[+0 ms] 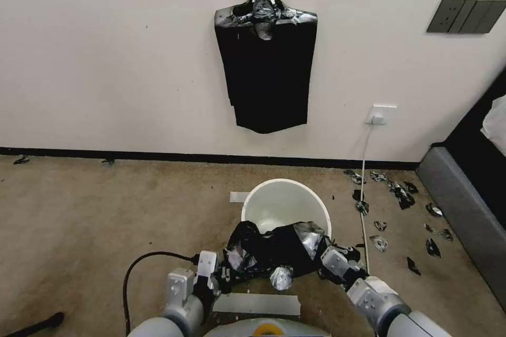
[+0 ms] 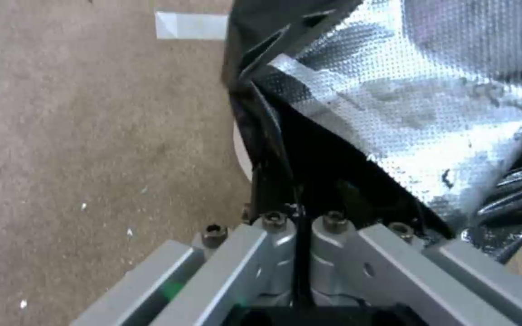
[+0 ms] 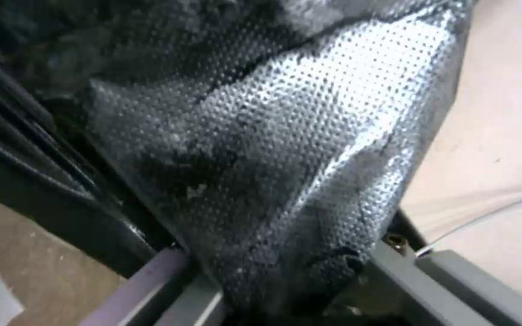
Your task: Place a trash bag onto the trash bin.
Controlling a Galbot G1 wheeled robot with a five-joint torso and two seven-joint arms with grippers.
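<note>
The trash bin [image 1: 285,201], a round cream-white bucket, stands on the carpet in front of me, and a sliver of its rim [image 2: 240,154] shows in the left wrist view. The trash bag [image 1: 276,249], glossy black and crumpled, hangs bunched over the bin's near rim between both grippers. My left gripper [image 1: 224,269] is shut on the bag's left edge, with a strip of black plastic pinched at the left gripper [image 2: 297,219]. My right gripper [image 1: 329,261] holds the right side. The dimpled film of the trash bag [image 3: 273,149] runs down into the right gripper [image 3: 291,290].
A flat bunch of black bags [image 1: 267,70] hangs on the wall behind the bin. Torn black scraps [image 1: 401,194] and a white cable [image 1: 363,184] lie on the floor to the right, beside a grey couch edge [image 1: 464,210]. Tape strips [image 1: 258,304] mark the carpet.
</note>
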